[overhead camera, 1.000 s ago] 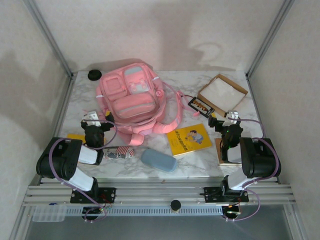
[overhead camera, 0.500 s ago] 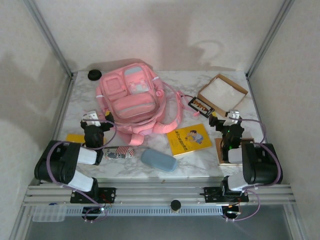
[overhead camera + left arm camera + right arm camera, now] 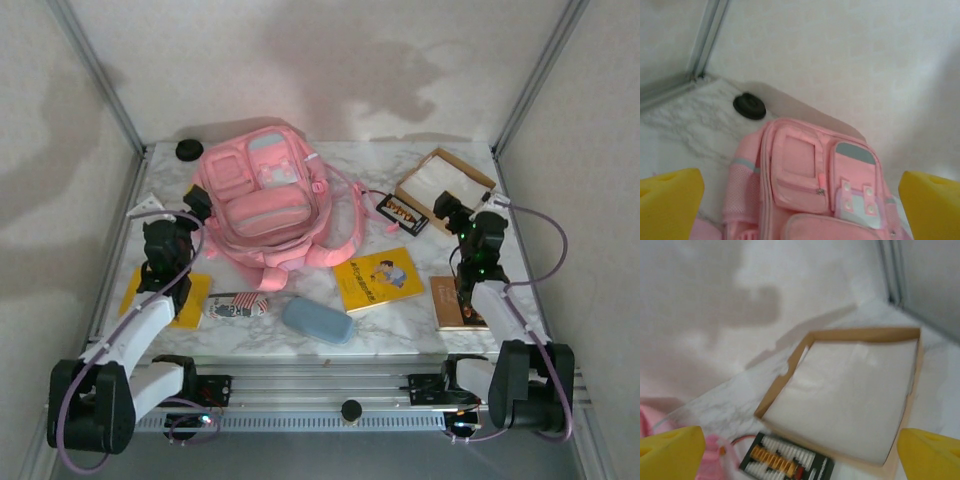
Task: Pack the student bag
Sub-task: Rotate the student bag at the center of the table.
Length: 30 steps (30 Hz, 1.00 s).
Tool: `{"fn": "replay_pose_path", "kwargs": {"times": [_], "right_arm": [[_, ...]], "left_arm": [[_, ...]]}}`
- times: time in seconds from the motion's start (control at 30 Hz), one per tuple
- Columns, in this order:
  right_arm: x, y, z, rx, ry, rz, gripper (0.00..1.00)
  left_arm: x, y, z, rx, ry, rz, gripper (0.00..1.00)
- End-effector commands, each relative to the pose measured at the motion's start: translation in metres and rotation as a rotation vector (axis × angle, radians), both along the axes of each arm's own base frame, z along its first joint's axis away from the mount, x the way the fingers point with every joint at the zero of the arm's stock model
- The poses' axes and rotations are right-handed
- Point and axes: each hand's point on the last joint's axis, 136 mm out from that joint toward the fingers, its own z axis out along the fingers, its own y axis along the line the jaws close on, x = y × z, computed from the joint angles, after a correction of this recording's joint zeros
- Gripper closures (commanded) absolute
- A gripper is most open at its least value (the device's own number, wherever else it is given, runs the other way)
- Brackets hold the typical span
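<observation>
The left gripper (image 3: 172, 208) hangs just left of the backpack (image 3: 262, 205), jaws wide apart, holding nothing; the right gripper (image 3: 468, 210), well to its right, likewise gapes empty

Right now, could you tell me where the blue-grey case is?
Top view: the blue-grey case lies centre front, between the striped pouch and the yellow book.

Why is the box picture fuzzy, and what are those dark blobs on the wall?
Right wrist view: the cardboard box looks smeared, likely motion blur. Left wrist view: the student bag is slightly soft. Top external view: those are shadows on the back wall.
</observation>
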Motion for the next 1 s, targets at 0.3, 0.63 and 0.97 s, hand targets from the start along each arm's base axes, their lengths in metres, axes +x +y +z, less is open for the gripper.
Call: {"fn": "replay_pose_path", "kwargs": {"times": [0.3, 0.63, 0.97], "right_arm": [[0.014, 0.150, -0.036, 0.211, 0.400, 0.354, 0.01], [0.044, 0.281, -0.062, 0.162, 0.488, 0.554, 0.06], [0.096, 0.305, -0.108, 0.077, 0.550, 0.484, 0.21]], "left_arm": [[0.009, -0.076, -0.052, -0.496, 0.368, -0.264, 0.01], [-0.020, -0.119, -0.129, -0.525, 0.634, -0.232, 0.01], [-0.039, -0.122, -0.175, -0.541, 0.746, -0.183, 0.01]]}}
